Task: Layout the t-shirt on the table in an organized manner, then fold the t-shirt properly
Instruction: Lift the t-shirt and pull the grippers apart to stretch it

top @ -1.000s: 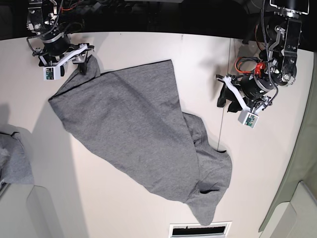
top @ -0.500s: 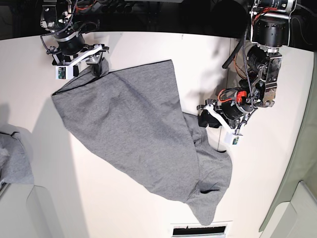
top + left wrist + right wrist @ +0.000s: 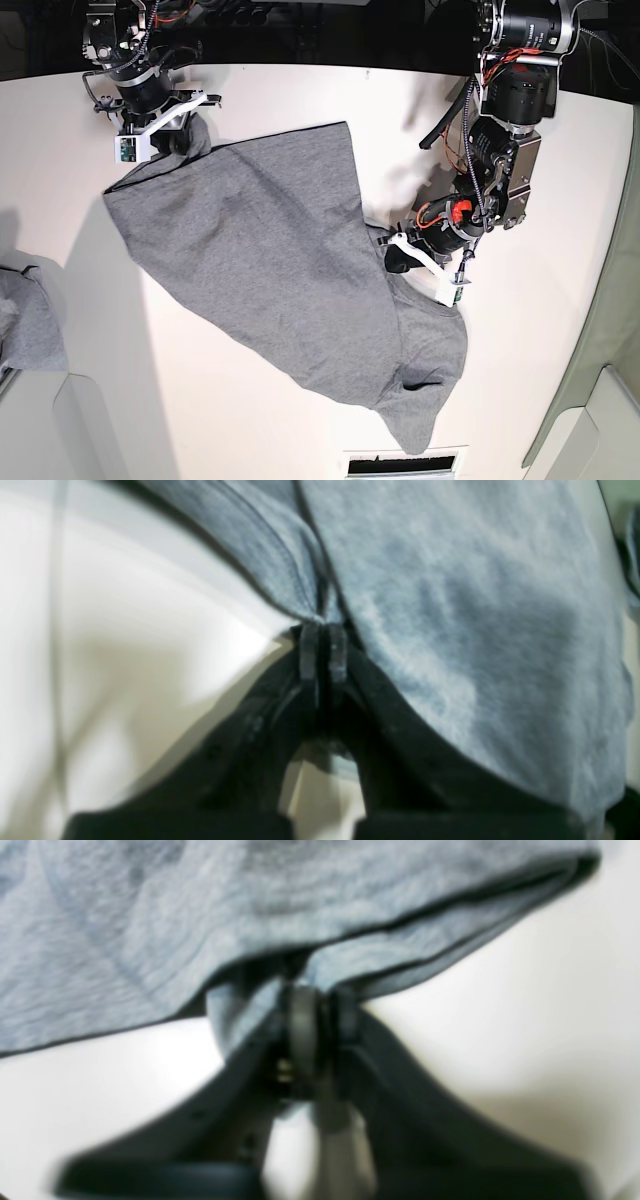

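The heather-grey t-shirt (image 3: 270,250) lies crumpled and slanted across the white table (image 3: 540,350), from the far left to the near middle. At the far left, my right gripper (image 3: 185,135) is shut on the shirt's corner. The right wrist view shows its fingertips (image 3: 300,1025) pinching a hemmed edge of the t-shirt (image 3: 150,915) above the table (image 3: 525,1015). At the shirt's right edge, near a fold, my left gripper (image 3: 395,255) is shut on cloth. In the left wrist view, the t-shirt (image 3: 475,605) has a seamed edge caught in the closed fingers (image 3: 307,650).
A smaller bunch of grey cloth (image 3: 25,320) lies at the left edge of the base view. A slotted vent (image 3: 405,463) sits at the table's near edge, just below the shirt's lowest tip. The left arm's body (image 3: 510,110) reaches in from the far right.
The left arm swung in from the right to the shirt's right edge and shut on it. The right gripper, open over the far-left corner, has shut on that corner.
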Motion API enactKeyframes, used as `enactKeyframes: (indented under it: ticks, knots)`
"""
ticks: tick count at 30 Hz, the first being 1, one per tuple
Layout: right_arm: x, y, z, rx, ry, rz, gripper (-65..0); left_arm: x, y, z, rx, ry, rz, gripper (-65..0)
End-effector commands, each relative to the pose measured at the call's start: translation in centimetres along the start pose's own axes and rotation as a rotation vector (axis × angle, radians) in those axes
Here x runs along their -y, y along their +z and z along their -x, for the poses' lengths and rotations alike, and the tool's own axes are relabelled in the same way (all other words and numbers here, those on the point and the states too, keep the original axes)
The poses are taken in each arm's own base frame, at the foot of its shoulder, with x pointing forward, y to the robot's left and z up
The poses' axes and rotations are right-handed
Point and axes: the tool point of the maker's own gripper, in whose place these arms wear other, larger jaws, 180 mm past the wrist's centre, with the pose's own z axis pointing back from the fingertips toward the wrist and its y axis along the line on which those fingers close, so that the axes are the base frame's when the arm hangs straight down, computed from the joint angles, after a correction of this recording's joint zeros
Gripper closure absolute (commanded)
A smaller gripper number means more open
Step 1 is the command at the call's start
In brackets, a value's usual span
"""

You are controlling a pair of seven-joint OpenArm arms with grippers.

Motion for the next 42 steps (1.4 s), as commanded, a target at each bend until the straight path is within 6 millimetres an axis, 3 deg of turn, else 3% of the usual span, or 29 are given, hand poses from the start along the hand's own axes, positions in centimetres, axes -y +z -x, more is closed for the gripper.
enactKeyframes:
  ticks: [1, 4, 9, 19, 24, 30, 36, 40, 42]
  knots:
    - [0.4, -0.2, -1.7, 0.047, 0.037, 0.012, 0.0, -0.1, 0.2, 0.1, -0.036, -0.032, 0.006, 0.0]
    - [1.1, -0.7, -2.8, 0.052, 0.134, 0.050, 0.0, -1.3, 1.3, -0.4, -0.044, -0.029, 0.008, 0.0]
    - [2.6, -0.9, -4.2, 0.067, 0.199, 0.076, 0.0, -6.0, 4.8, -1.7, -0.072, -0.039, -0.060, 0.0]
    - [10.2, 0.5, -7.6, 0.086, 0.369, 0.218, 0.0, -13.0, 11.1, -3.5, -0.115, -0.108, -0.179, 0.0]
    - [13.4, 1.4, -9.4, 0.102, 0.405, 0.281, 0.0, -14.3, 14.1, -3.7, -0.135, -0.154, -0.139, 0.0]
    - [16.9, 2.6, -13.7, 0.158, 0.463, 0.358, 0.0, -15.4, 16.7, -3.7, -0.166, -0.101, -0.131, 0.0]
    - [18.2, 3.0, -18.3, 0.238, 0.469, 0.401, 0.0, -16.7, 18.7, -4.2, -0.162, -0.096, -0.159, 0.0]
    - [17.7, 2.4, -17.9, 0.231, 0.317, 0.365, -33.1, -16.4, 18.4, -4.0, -0.161, -0.089, -0.150, 0.0]
    - [17.6, 2.1, -16.8, 0.194, 0.258, 0.376, -38.4, -16.1, 18.0, -3.8, -0.161, -0.085, -0.141, 0.0]
